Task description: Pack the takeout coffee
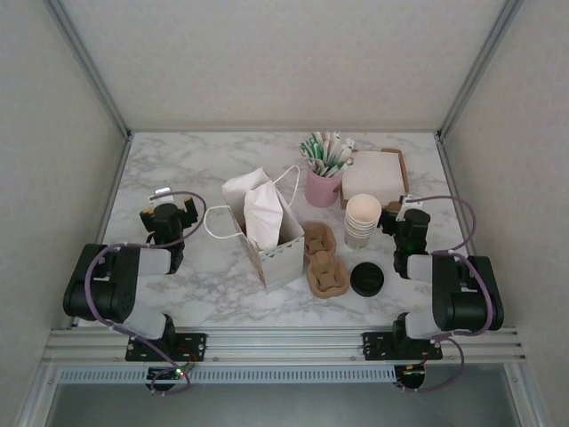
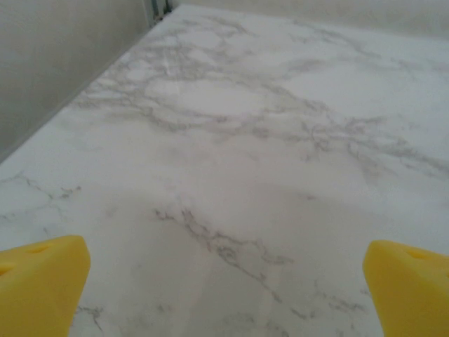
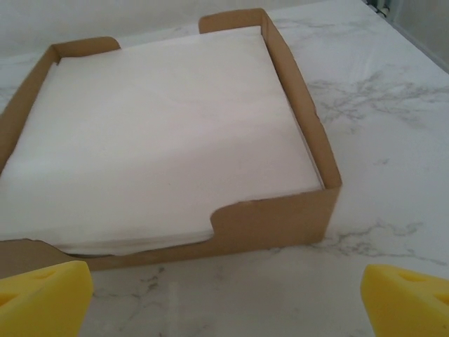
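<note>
Left gripper [image 2: 226,277] and right gripper [image 3: 224,291], both wide open and empty, sit by the marble table's [image 1: 178,169] left and right edges, flanking 1 white paper bag [image 1: 284,253]; the right faces a cardboard napkin tray [image 3: 280,225].

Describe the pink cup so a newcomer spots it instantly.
Start at the white paper bag mid-table. Just right and behind it, beside the cardboard napkin tray, stands the pink cup. It alone is pink and bristles with green-and-white sticks.
</note>
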